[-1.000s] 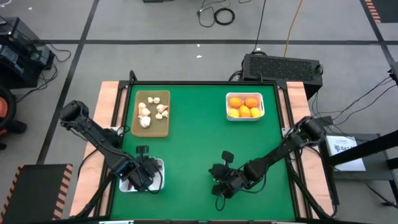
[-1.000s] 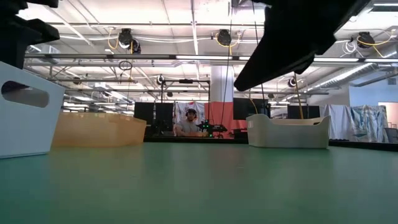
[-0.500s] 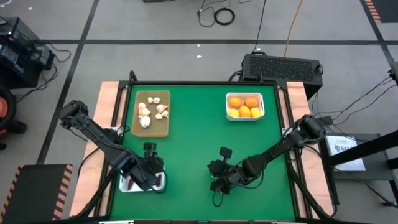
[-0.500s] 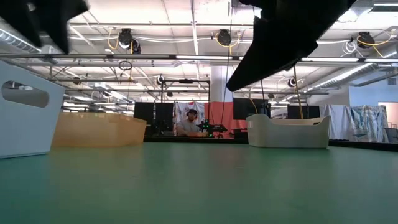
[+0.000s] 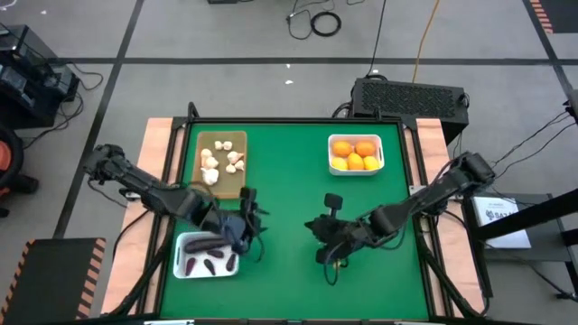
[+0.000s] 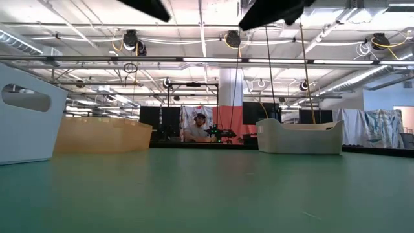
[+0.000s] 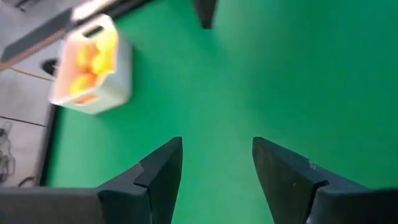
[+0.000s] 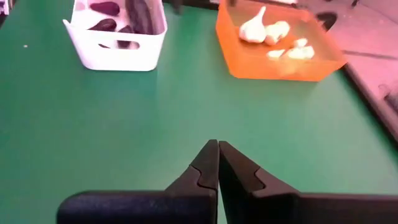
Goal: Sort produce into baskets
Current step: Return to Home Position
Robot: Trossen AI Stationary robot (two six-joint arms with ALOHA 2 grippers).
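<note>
As far as the overhead view shows, the sorting looks finished: no loose produce lies on the green table (image 5: pixel 289 208), and I judge that only the arms' withdrawal is left. The tan wooden tray (image 5: pixel 221 185), far left, holds the cream-white garlic bulbs (image 5: pixel 209 167), lumpy and scattered over its floor. The far white tray (image 5: pixel 355 169), on the far right and well apart from the others, holds the citrus (image 5: pixel 341 147), round orange and yellow fruits packed close together. The near white tray (image 5: pixel 181 253), near left and just nearer than the wooden one, holds the eggplants (image 5: pixel 203 242): dark purple, glossy, one long piece and several short ones. Each kind sits in its own container, with no mixing seen. The left gripper (image 5: pixel 248 226) hangs above bare table just right of the near white tray, its fingers (image 7: pixel 158 180) apart and holding nothing. The right gripper (image 5: pixel 321 230) hangs over the near middle of the table, its fingers (image 8: pixel 208 165) pressed together and empty.
</note>
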